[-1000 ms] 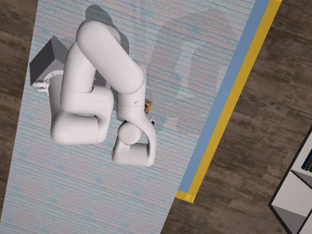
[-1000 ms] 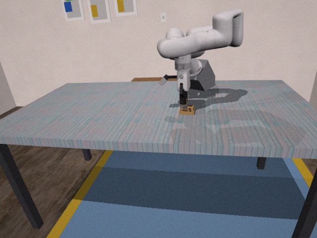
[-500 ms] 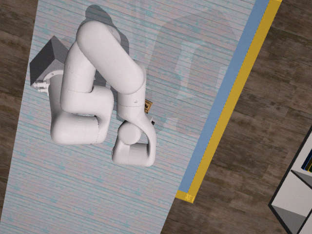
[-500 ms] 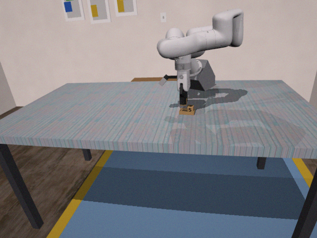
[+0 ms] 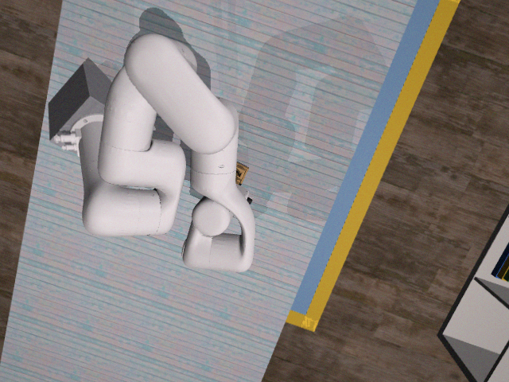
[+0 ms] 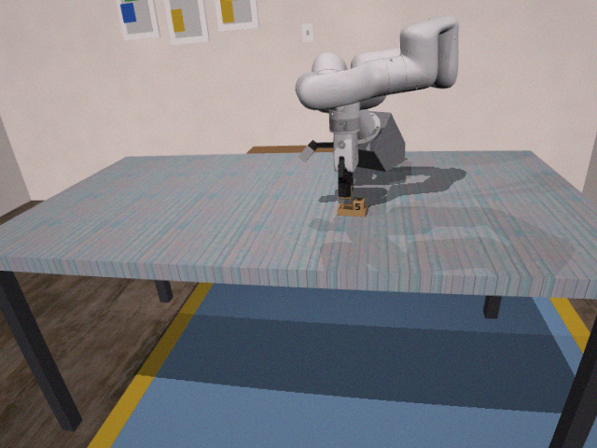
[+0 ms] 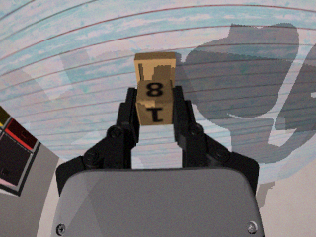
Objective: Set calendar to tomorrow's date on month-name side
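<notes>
My gripper (image 7: 155,98) is shut on a wooden digit cube (image 7: 154,102). In the wrist view the cube shows an 8 and, below it, an upside-down 1. Just beyond it lies more wood of the calendar (image 7: 156,66). In the exterior view the small wooden tray (image 6: 352,210) sits flat on the table with the other cube (image 6: 357,206) in its right half, showing a 5. My gripper (image 6: 344,193) stands upright over the tray's left half, and its fingers hide the held cube there. From above, the arm covers nearly all of the calendar; only a wooden corner (image 5: 241,173) shows.
The robot's grey base (image 6: 382,145) stands on the table behind the tray. The table's long edge (image 5: 370,164) runs from top to bottom in the overhead view. A white shelf (image 5: 480,304) stands on the floor, away from the table.
</notes>
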